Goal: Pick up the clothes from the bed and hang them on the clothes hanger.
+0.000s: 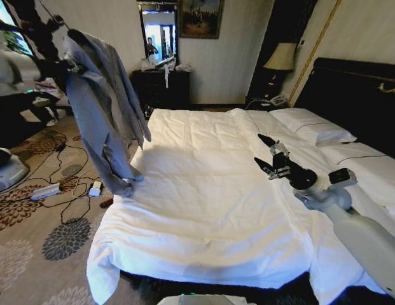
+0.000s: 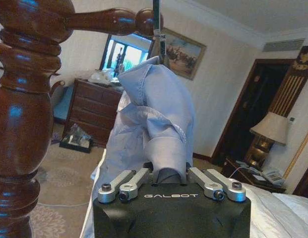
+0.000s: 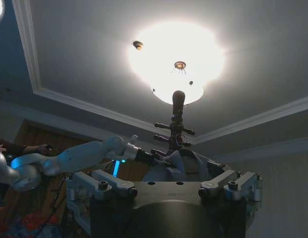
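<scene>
1. Hanging beside the bed's (image 1: 203,190) left edge, the shirt (image 1: 102,108) draped floorward; the right gripper (image 1: 268,155) hovered over open duvet, jaws spread, empty.
2. The left gripper (image 2: 171,176) pressed the shirt (image 2: 154,119) beside a wooden post (image 2: 25,114); jaw state unclear.
3. The right gripper's fingers (image 3: 111,184) faced the ceiling.

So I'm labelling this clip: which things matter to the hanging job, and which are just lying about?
Job:
light-grey wrinkled shirt
white-duvet bed
turned wooden stand
left pincer

Lying about:
dark wooden dresser
cream-shaded lamp
floor cables
</scene>
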